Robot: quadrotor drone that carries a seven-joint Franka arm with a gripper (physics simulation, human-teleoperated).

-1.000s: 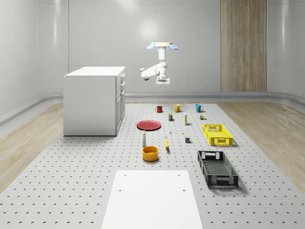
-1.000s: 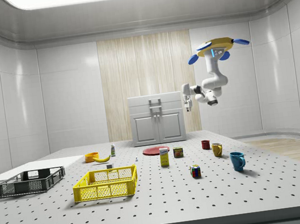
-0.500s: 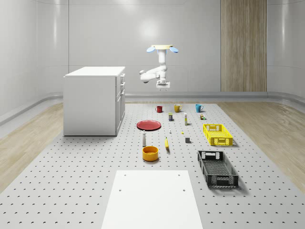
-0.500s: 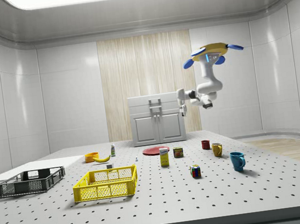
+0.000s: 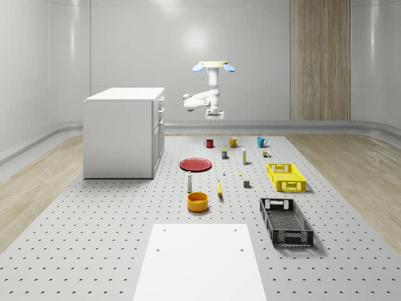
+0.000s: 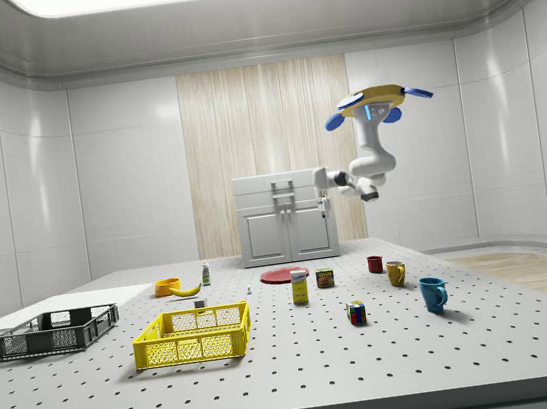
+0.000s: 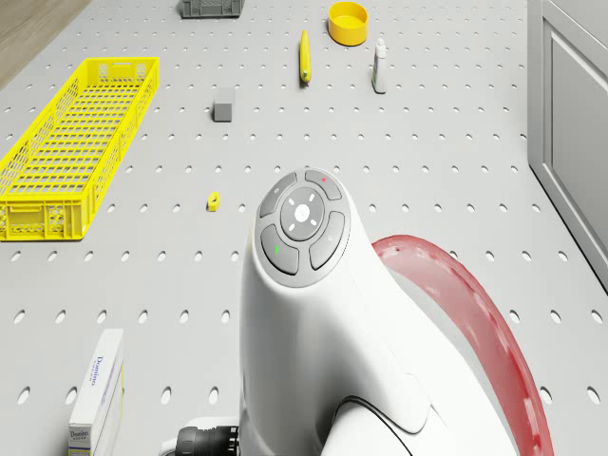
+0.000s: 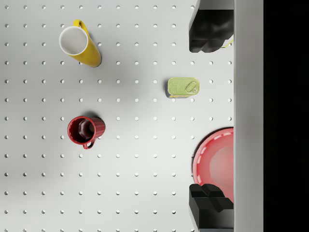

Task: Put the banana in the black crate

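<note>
— Where's the banana (image 5: 219,188)?
— On the table beside the orange bowl (image 5: 197,201), well ahead of and below the hovering drone (image 5: 213,65).
— And the gripper (image 8: 211,117)?
— Spread wide, empty, above the table beside the red plate (image 5: 196,164).

Red mug (image 8: 86,131) nr yellow mug (image 8: 79,44), tin (image 8: 183,88), red plate (image 8: 215,163).

Parts cut off and covered, seen from where I stand

In the drone view the arm (image 7: 313,323) covers part of the red plate (image 7: 475,313), and the black crate (image 7: 211,8) and white box (image 7: 95,399) are clipped by the edge; the wrist view clips both fingertips (image 8: 210,34).
</note>
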